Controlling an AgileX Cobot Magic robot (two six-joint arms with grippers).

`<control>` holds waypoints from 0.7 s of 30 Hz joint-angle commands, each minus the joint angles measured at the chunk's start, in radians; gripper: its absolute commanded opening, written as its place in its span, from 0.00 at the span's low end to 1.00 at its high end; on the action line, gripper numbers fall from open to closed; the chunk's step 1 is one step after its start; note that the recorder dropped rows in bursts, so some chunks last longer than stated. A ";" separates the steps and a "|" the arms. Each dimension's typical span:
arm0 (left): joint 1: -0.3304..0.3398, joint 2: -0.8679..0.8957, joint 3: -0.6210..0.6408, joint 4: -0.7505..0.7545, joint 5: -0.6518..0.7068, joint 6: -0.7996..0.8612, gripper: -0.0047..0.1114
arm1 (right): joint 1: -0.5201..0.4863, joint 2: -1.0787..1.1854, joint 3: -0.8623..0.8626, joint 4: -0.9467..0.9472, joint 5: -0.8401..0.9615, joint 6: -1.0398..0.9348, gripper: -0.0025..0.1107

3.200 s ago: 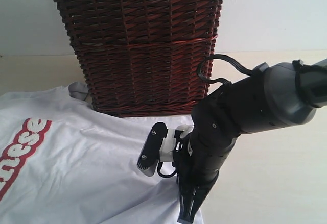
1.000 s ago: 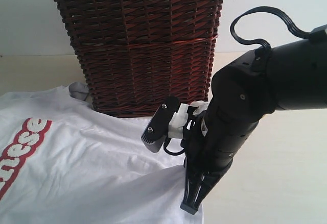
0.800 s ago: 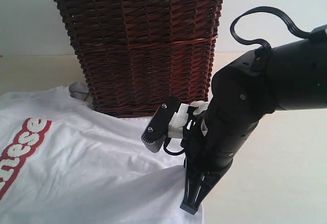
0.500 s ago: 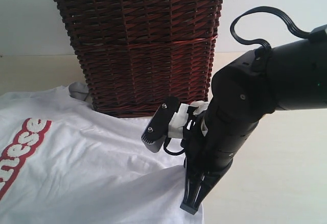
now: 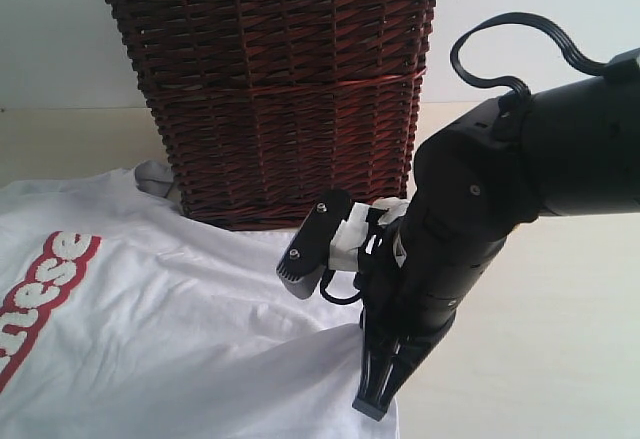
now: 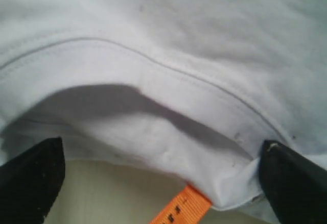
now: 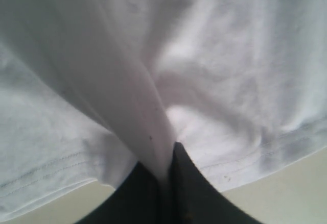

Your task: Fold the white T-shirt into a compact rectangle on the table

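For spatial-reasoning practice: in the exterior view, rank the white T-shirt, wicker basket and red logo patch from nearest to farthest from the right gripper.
1. white T-shirt: edge pinched in the right gripper.
2. wicker basket: behind it.
3. red logo patch: far left.

white T-shirt point(image 5: 180, 349) | spread flat, red logo up, hem edge lifted | table point(image 5: 540, 359) pale cream

The exterior camera sits low and close, facing the wicker basket point(image 5: 270, 99) across the worktop point(image 5: 540, 359). The right wrist camera looks along the right pincer point(image 7: 166, 165), very near the white T-shirt point(image 5: 180, 339) edge that the exterior view shares. The left wrist camera, equally near past the left pincer point(image 6: 159, 152), probably sees a hem outside that view.
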 commanded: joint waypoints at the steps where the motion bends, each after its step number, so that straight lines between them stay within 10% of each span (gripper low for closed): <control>1: 0.001 0.034 0.031 -0.008 0.004 -0.003 0.76 | -0.004 -0.004 0.007 -0.006 -0.002 0.000 0.02; 12: 0.001 0.054 0.065 0.001 -0.004 0.026 0.76 | -0.004 -0.004 0.007 -0.006 -0.002 0.000 0.02; 21: 0.001 0.107 0.065 0.034 0.047 0.026 0.46 | -0.004 -0.004 0.007 -0.006 -0.002 0.000 0.02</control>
